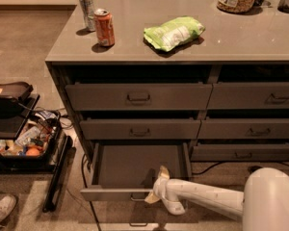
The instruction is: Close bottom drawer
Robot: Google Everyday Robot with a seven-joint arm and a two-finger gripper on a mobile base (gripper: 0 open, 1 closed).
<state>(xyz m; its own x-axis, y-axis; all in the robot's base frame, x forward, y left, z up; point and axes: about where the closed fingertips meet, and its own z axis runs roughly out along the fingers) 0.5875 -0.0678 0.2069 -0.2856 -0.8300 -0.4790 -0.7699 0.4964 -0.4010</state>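
The bottom drawer point(135, 165) of the left stack stands pulled out, its dark inside bare. Its low front point(111, 194) runs along the bottom of the view, with a small metal loop handle point(137, 198) at the middle. My gripper point(156, 186) is on the end of a white arm point(202, 198) that reaches in from the lower right. It sits at the drawer front's top edge, just right of the handle, one fingertip point(163, 170) over the inside of the drawer and the other below the front.
A red can point(104, 27), a silver can point(87, 5) and a green bag point(172, 32) lie on the counter point(241, 37). The two drawers above are shut. A black cart point(19, 134) with clutter stands at the left, a shoe point(1, 210) at the bottom left.
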